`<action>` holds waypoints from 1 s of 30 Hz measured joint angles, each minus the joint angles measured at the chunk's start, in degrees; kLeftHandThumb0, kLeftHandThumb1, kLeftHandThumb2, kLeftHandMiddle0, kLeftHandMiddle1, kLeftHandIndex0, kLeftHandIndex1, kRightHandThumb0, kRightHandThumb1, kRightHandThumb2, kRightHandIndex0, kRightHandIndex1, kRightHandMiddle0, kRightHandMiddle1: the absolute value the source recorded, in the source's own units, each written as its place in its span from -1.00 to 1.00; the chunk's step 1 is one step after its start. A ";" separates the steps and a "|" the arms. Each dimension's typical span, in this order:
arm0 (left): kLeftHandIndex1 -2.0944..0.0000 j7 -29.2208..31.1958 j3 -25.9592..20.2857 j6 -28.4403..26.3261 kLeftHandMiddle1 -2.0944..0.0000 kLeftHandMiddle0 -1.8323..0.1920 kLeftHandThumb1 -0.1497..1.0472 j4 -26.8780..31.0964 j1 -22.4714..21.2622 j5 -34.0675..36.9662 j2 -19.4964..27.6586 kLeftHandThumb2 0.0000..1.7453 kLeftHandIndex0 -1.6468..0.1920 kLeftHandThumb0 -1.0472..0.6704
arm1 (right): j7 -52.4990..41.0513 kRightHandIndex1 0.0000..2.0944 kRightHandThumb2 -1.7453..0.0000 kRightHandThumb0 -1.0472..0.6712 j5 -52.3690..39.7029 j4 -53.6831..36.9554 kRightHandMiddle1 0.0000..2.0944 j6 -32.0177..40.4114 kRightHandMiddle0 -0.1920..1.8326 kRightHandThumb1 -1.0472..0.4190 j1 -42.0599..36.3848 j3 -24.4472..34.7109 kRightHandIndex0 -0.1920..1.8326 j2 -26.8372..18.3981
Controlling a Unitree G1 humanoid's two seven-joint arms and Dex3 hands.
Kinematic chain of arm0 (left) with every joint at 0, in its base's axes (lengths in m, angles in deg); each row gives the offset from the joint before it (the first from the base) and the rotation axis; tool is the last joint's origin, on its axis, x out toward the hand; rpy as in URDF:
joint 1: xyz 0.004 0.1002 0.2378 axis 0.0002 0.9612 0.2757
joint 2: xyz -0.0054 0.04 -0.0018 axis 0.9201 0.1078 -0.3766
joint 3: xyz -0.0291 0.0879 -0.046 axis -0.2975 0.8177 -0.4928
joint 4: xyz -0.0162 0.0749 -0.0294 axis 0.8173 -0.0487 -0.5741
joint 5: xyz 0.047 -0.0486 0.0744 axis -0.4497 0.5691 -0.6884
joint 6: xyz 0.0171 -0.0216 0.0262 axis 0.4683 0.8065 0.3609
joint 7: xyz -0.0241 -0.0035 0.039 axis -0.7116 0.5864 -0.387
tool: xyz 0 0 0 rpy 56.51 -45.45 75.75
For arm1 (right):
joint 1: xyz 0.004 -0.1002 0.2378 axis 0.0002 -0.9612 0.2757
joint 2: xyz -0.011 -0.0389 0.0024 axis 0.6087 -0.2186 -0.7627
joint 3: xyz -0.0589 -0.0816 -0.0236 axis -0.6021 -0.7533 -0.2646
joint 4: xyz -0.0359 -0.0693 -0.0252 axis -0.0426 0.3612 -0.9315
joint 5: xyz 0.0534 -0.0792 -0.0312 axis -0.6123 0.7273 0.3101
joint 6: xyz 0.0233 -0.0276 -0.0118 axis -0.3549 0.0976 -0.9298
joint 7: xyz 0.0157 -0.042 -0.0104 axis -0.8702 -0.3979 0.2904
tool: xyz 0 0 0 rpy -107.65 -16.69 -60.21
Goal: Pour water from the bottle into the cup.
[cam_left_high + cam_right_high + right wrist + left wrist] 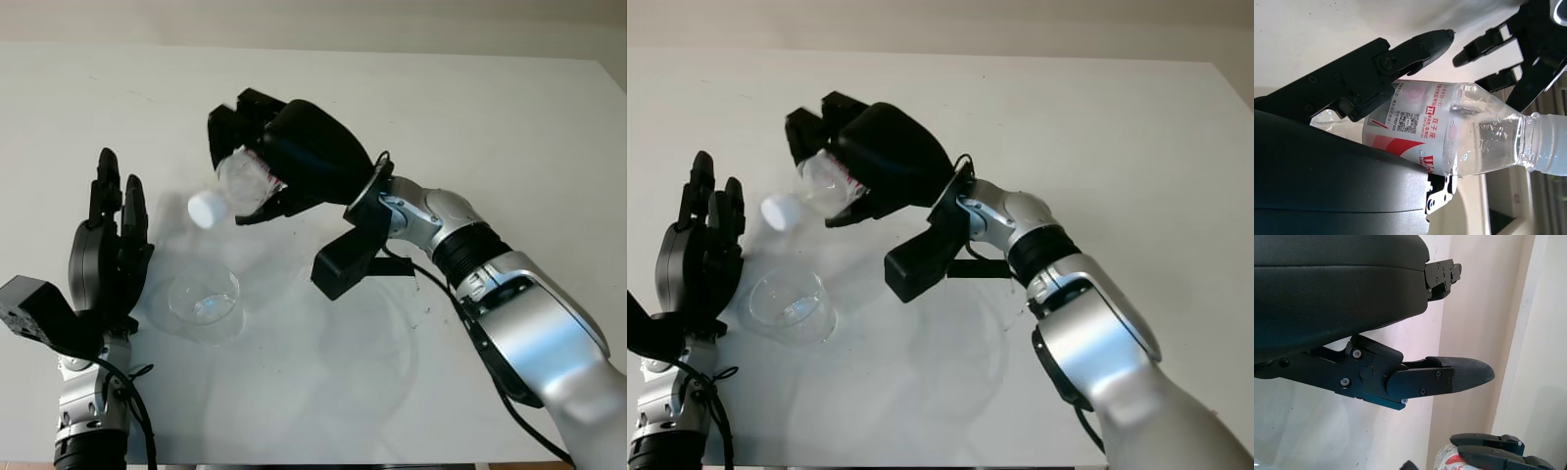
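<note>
Your right hand [257, 162] is clamped around the bottle [240, 183], holding it in the air up and to the right of the cup [205, 304], above the white table [509, 127]. You have the bottle tipped well over, close to lying on its side, with its white cap [206, 209] at the low end pointing toward the cup's side of the table. The cap is on the neck. It sits higher than the cup's rim and apart from it, a little to the upper side of the cup rather than straight over the opening.

The cup is clear, stands upright on the table with its mouth open upward, and whether any water lies in it you cannot tell from the head views.

Your left hand [110, 245] is open, upright just to the left of the cup, with its fingertips pointing away from you; it holds nothing, and contact with the cup cannot be made out.

From the right wrist you get what the head views hide: the bottle [1449, 132] is partly filled with clear water, droplets cling inside its shoulder, and a white and red label wraps its middle, with one black finger [1400, 58] across the label.

From the left wrist you see a black finger [1449, 377] of that hand over the table, and beyond it a corner of the bottle's label under the right hand's fingers.
</note>
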 measured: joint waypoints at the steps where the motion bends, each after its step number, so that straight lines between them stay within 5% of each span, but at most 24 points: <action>1: 0.94 -0.05 0.04 0.00 0.95 0.93 1.00 0.00 -0.03 -0.07 -0.02 -0.48 0.93 -0.65 | 1.56 1.00 0.75 -0.36 1.31 -0.03 1.00 0.23 0.10 -1.00 0.43 -1.03 0.35 -0.13; 14: 0.95 -0.27 0.60 1.18 0.95 0.95 1.00 -0.53 -0.57 -0.74 -0.57 -0.46 0.94 -0.64 | 18.59 1.00 0.70 -0.36 10.65 -0.07 1.00 1.29 0.10 -1.00 2.63 -9.79 0.46 -1.28; 18: 0.95 -0.27 0.62 1.39 0.95 0.96 1.00 -0.74 -0.86 -0.72 -0.74 -0.46 0.95 -0.64 | 21.75 1.00 0.85 -0.37 13.11 -0.18 1.00 1.62 -0.02 -1.00 3.35 -12.19 0.44 -2.10; 22: 0.95 -0.26 0.61 1.46 0.95 0.97 1.00 -0.98 -1.10 -0.68 -0.82 -0.46 0.95 -0.65 | 26.17 1.00 0.79 -0.37 15.16 -0.61 1.00 2.32 -0.07 -1.00 3.46 -14.25 0.44 -2.66; 25: 0.95 -0.27 0.60 1.46 0.95 0.97 1.00 -1.01 -1.10 -0.67 -0.83 -0.47 0.96 -0.65 | 29.45 1.00 0.83 -0.34 17.09 -1.23 0.98 3.02 -0.33 -1.00 3.79 -15.74 0.43 -2.86; 30: 0.96 -0.23 0.59 1.50 0.96 0.98 1.00 -1.04 -1.14 -0.56 -0.85 -0.46 0.97 -0.65 | 32.44 1.00 0.94 -0.35 20.76 -2.82 0.48 5.18 -0.36 -0.92 4.95 -18.55 0.34 -3.54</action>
